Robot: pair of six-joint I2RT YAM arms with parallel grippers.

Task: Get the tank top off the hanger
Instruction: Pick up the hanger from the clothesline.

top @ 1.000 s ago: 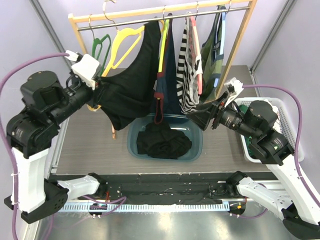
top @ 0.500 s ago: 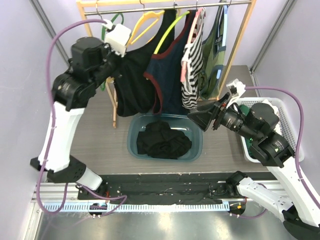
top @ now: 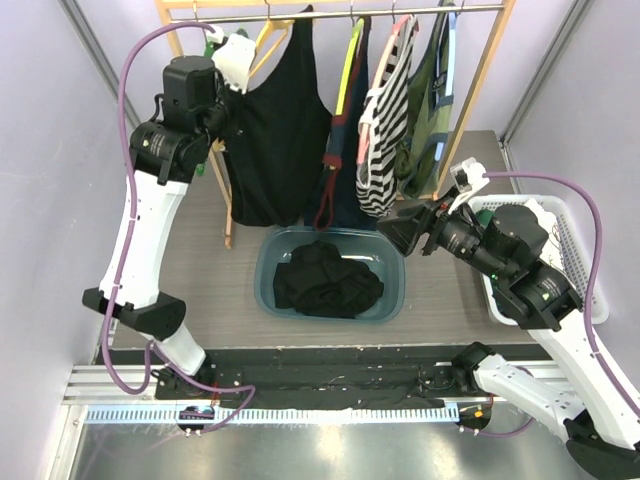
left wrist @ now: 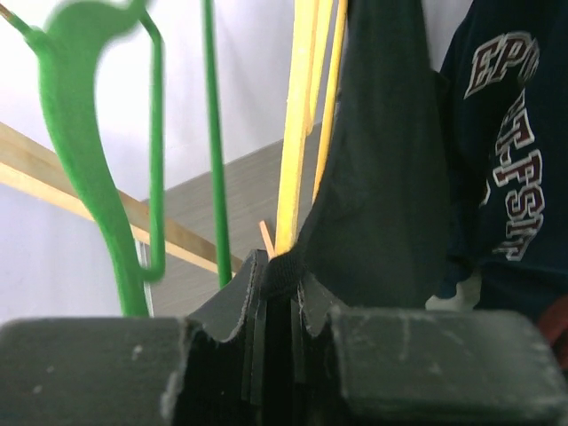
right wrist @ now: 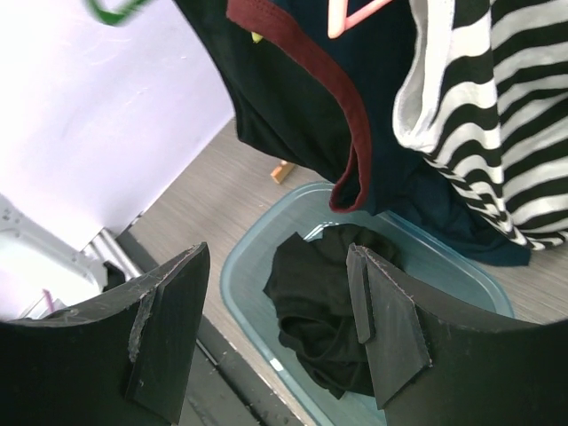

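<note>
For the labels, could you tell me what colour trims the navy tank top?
Maroon trim, clearest in the right wrist view.

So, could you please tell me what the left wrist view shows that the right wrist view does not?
Only left wrist: the left gripper pinching the edge of the black tank top, and white lettering on the navy top. Only right wrist: the open right gripper above a teal bin of dark clothes, plus a striped top. Both: the navy top and a green hanger.
</note>
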